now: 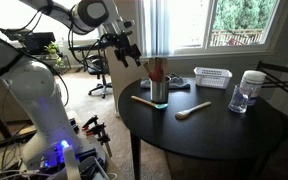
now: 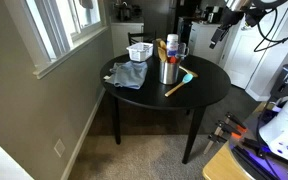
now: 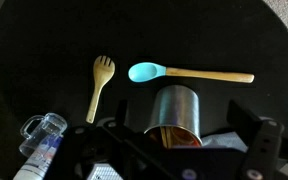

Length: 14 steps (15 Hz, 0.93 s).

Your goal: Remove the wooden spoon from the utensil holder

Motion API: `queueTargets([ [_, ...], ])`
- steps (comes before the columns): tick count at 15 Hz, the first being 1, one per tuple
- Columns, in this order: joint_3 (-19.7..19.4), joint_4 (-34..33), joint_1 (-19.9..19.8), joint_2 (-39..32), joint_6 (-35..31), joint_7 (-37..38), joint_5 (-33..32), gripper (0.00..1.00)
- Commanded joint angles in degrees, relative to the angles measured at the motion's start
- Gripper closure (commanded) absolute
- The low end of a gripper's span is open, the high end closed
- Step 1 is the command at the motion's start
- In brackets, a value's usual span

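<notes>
The gripper [image 1: 124, 50] hangs up and left of the table [image 1: 214, 135], jaws apart and empty. On the round black top stands the holder [image 1: 158, 90], a shiny grey metal cylinder. The spoon [image 2: 161, 50], slim pale wood, sticks upright out of it, well apart from the gripper. Further right are a white mesh basket [image 1: 212, 77] and a clear jar [image 1: 246, 92].

Round black table [image 1: 214, 135] bearing utensil holder [image 1: 158, 90], wooden fork [image 3: 99, 85], teal spoon [image 3: 189, 73], basket [image 1: 212, 77], jar [image 1: 247, 92], cloth [image 2: 129, 75].

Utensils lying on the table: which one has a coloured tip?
The turquoise-headed spoon; the forked spoon beside it is plain wood all over.
</notes>
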State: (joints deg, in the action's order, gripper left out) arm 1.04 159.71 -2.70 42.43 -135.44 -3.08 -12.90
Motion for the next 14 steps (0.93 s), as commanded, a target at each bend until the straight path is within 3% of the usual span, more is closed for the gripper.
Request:
queueTargets([
  [1,0.0,0.5,0.0,-0.1,0.4,0.0,0.1,0.0],
  [9,0.1,1.5,-0.2,-0.7,0.1,0.1,-0.1,0.0],
  [14,-0.8,-3.4,-1.7,-6.7,-0.9,-0.8,-1.1,0.0],
])
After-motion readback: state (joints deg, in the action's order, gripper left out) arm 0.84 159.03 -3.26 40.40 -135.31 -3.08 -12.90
